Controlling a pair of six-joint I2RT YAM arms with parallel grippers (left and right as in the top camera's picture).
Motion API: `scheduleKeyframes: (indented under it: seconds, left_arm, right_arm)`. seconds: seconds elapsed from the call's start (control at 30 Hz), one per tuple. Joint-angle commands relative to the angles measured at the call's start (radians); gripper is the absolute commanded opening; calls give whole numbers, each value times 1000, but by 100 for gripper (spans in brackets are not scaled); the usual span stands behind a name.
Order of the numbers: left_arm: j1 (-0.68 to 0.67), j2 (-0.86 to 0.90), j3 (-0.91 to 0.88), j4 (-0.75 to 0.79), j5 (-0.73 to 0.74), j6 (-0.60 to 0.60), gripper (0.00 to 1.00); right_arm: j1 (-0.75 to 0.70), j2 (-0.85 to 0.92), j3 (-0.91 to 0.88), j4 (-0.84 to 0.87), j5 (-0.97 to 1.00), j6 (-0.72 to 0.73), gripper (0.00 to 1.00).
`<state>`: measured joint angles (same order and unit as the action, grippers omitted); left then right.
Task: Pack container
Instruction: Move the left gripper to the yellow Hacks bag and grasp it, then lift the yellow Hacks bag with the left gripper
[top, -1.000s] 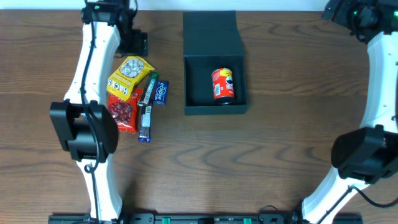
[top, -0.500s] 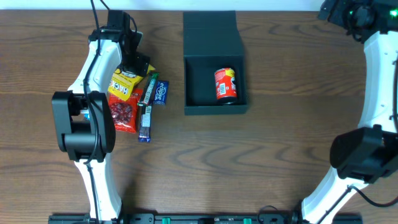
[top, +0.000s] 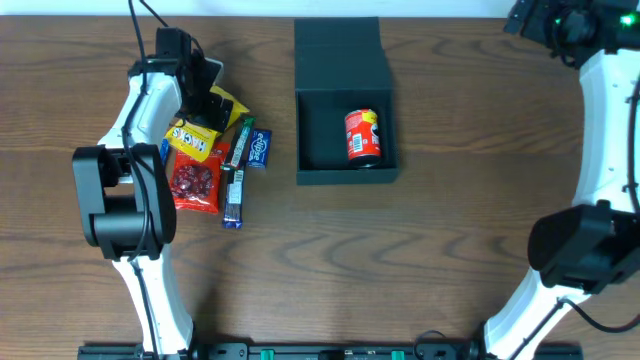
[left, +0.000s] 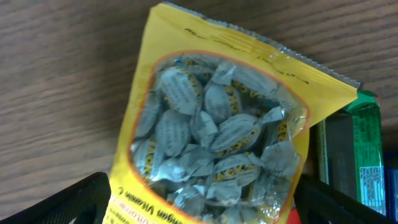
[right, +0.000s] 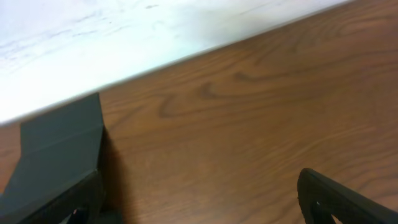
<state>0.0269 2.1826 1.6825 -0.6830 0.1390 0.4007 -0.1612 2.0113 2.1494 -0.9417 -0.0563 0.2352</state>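
On the brown table (top: 450, 230) we see the container (top: 345, 60), near the middle and toward the back. Its lid is open on the far side. A red can (top: 362, 136) lies on its side inside, a bit right of the middle. Left of the container, and apart from it, we see a small heap of snacks: a yellow bag (left: 217, 124) full of wrapped candies, a red bag (top: 195, 185) touching its near end, a long dark bar (top: 234, 180) beside them, and a little blue packet (top: 259, 148) next to the bar. Our left gripper (top: 203, 98) is over the yellow bag. Its fingers (left: 56, 199) are spread wide, one on each side of the bag, and we cannot tell if they touch it. Our right gripper (top: 545, 20) is up in the far right corner, well apart from the container. Its fingers (right: 348, 199) are spread wide too, with only bare table between them.
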Motion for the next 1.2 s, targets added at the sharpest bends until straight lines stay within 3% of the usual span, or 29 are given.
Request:
scheduleKeyframes:
  seconds: [0.0,0.27,0.37,0.67,0.93,1.17]
  left_arm:
    - [1,5,-38,15,15,26,95]
    - [1,6,-58,50,15,25,95]
    - [1,6,-79,60,15,25,100]
    - [1,6,-103,72,8,6,66]
    - [1,5,-74,108,7,-101,46]
    - [-10,5,61,72,-45,-185,38]
  right_arm:
    - [14,9,-3,0,-4,15,99]
    - [25,9,-3,0,-4,15,99]
    - [26,9,-3,-2,-5,16,99]
    - [28,9,-3,-1,-4,15,99]
    - [30,9,-3,0,-4,15,99]
    - [30,9,-3,-1,-4,15,99]
